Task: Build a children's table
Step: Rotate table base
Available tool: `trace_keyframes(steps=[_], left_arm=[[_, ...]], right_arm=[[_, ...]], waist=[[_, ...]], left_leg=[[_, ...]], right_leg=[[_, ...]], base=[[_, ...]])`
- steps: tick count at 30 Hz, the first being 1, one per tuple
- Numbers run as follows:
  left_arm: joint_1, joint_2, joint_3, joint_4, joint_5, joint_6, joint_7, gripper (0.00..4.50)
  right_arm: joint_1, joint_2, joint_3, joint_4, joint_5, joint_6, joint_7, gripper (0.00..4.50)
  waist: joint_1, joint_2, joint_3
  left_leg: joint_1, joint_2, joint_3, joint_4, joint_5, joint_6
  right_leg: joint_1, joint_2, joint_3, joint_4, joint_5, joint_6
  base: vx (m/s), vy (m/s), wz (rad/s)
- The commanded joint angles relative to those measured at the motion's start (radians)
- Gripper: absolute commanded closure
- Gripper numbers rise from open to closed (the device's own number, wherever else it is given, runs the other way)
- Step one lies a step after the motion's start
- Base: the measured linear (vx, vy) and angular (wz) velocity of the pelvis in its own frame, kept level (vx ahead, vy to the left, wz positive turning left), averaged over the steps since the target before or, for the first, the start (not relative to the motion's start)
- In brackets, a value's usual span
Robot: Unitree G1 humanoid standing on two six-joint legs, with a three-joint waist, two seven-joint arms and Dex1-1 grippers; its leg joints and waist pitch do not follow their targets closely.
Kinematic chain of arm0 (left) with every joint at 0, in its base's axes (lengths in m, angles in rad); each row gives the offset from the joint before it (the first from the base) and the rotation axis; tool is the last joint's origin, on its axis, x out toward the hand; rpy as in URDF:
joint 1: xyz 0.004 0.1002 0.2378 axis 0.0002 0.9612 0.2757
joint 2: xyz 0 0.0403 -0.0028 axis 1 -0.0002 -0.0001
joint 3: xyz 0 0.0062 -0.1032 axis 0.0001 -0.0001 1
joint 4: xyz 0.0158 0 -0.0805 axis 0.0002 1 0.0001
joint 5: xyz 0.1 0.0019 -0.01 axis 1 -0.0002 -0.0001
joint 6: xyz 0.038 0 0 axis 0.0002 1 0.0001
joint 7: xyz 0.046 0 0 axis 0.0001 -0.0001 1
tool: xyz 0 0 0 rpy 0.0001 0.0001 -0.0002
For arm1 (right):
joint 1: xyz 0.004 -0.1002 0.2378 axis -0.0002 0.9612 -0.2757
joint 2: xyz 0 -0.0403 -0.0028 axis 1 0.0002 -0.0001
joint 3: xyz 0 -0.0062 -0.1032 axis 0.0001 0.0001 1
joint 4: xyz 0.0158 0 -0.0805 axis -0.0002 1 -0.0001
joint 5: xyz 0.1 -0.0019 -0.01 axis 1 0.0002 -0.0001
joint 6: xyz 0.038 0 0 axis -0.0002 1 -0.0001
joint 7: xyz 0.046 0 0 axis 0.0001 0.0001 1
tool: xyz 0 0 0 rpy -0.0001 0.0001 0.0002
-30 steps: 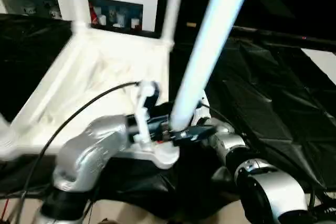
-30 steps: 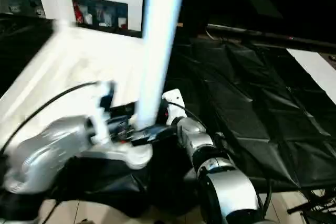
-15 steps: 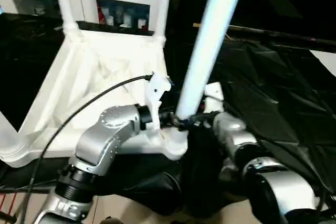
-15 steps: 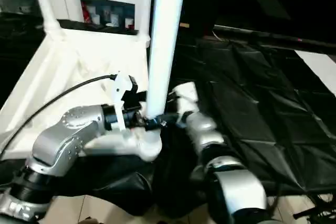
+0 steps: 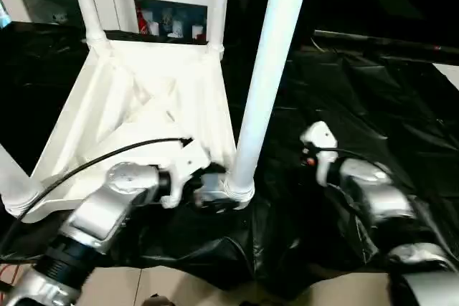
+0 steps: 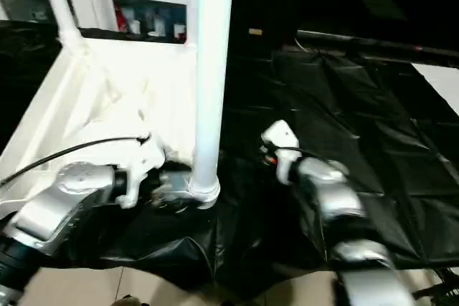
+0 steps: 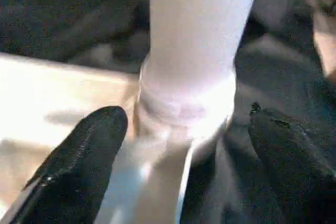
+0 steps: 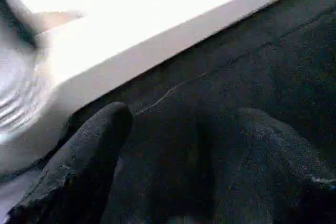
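Note:
The children's table (image 5: 143,98) lies upside down on a black sheet, its ribbed white underside facing up. Two legs (image 5: 86,5) stand at the far corners and one shows at the near left (image 5: 11,177). A fourth leg (image 5: 269,69) stands nearly upright in the near-right corner socket (image 5: 240,191). My left gripper (image 7: 181,116) is open, its black fingers (image 7: 84,156) on either side of that leg's base with gaps. My right arm (image 5: 362,191) sits off to the right of the leg. My right gripper (image 8: 184,124) is open over the black sheet, holding nothing.
A white cabinet with glass doors (image 5: 165,19) stands right behind the table. The crinkled black sheet (image 5: 373,84) spreads to the right and back. Pale floor tiles (image 5: 179,288) show at the near edge. A black cable (image 5: 107,155) runs along my left forearm.
My right gripper has left the leg's base and drawn back to the right. The leg has gone from leaning to nearly upright in its socket. The head view has shifted.

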State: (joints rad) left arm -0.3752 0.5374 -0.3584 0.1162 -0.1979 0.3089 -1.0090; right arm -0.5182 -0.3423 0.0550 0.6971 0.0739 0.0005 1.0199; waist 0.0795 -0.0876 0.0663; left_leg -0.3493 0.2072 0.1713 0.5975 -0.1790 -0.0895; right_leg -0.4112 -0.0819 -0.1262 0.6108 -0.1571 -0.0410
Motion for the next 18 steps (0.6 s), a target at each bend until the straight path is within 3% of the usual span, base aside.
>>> trace_keyframes(steps=[1, 4, 6, 10, 11, 12, 16, 17, 18], left_arm=[[-0.028, 0.025, -0.019, 0.023, 0.028, -0.024, -0.053, 0.51], [-0.036, 0.044, -0.014, 0.040, 0.027, -0.034, -0.082, 0.63], [-0.044, 0.056, -0.012, 0.063, 0.034, -0.051, -0.096, 0.98], [-0.060, 0.062, -0.009, 0.112, 0.040, -0.084, -0.129, 1.17], [-0.071, 0.057, -0.004, 0.142, 0.028, -0.089, -0.156, 1.32], [-0.076, 0.055, 0.000, 0.155, 0.023, -0.090, -0.164, 1.45], [-0.090, 0.053, -0.002, 0.184, 0.035, -0.103, -0.171, 1.78], [-0.095, 0.051, -0.003, 0.195, 0.039, -0.108, -0.175, 1.88], [-0.100, 0.048, -0.004, 0.207, 0.040, -0.112, -0.180, 1.88]], right_arm=[[0.021, -0.043, 0.030, -0.093, 0.009, 0.051, 0.078, 0.79], [0.039, -0.069, 0.041, -0.148, 0.011, 0.078, 0.112, 0.79], [0.054, -0.084, 0.046, -0.197, 0.022, 0.113, 0.132, 0.79], [0.081, -0.106, 0.060, -0.271, 0.041, 0.164, 0.151, 0.79], [0.090, -0.115, 0.070, -0.291, 0.046, 0.183, 0.172, 0.79], [0.092, -0.117, 0.074, -0.295, 0.048, 0.188, 0.181, 0.79], [0.097, -0.123, 0.073, -0.314, 0.052, 0.205, 0.189, 0.79], [0.099, -0.125, 0.073, -0.319, 0.053, 0.210, 0.191, 0.79], [0.104, -0.128, 0.074, -0.326, 0.052, 0.216, 0.190, 0.79]], waist=[[0.006, 0.021, -0.064], [0.009, 0.019, -0.063], [0.011, 0.019, -0.063], [0.015, 0.019, -0.065], [0.014, 0.010, -0.065], [0.017, 0.015, -0.064], [0.018, 0.016, -0.065], [0.019, 0.021, -0.066], [0.018, 0.019, -0.065]], left_leg=[[0.007, 0.028, -0.011, -0.075, -0.311, 0.016], [0.005, 0.027, -0.014, -0.075, -0.313, 0.012], [0.006, 0.026, -0.013, -0.074, -0.305, 0.014], [0.008, 0.029, -0.014, -0.075, -0.301, 0.011], [0.007, 0.027, -0.012, -0.074, -0.299, 0.014], [0.009, 0.026, -0.012, -0.073, -0.296, 0.017], [0.005, 0.027, -0.014, -0.074, -0.292, 0.011], [0.005, 0.027, -0.014, -0.074, -0.291, 0.010], [0.006, 0.026, -0.013, -0.074, -0.291, 0.010]], right_leg=[[0.054, -0.069, 0.063, -0.100, -0.487, -0.073], [0.055, -0.070, 0.059, -0.105, -0.525, -0.057], [0.053, -0.069, 0.060, -0.107, -0.529, -0.051], [0.051, -0.071, 0.059, -0.104, -0.507, -0.056], [0.053, -0.070, 0.059, -0.106, -0.508, -0.055], [0.050, -0.071, 0.059, -0.106, -0.514, -0.055], [0.054, -0.073, 0.058, -0.105, -0.510, -0.055], [0.054, -0.074, 0.059, -0.105, -0.509, -0.056], [0.054, -0.073, 0.058, -0.108, -0.512, -0.053]], base=[[0.000, 0.000, 0.00], [0.000, 0.000, 0.00], [0.000, 0.000, 0.00], [0.000, 0.000, 0.00], [0.000, 0.000, 0.00], [0.000, 0.000, 0.00], [0.000, 0.000, 0.00], [0.000, 0.000, 0.00], [0.000, 0.000, 0.00]])
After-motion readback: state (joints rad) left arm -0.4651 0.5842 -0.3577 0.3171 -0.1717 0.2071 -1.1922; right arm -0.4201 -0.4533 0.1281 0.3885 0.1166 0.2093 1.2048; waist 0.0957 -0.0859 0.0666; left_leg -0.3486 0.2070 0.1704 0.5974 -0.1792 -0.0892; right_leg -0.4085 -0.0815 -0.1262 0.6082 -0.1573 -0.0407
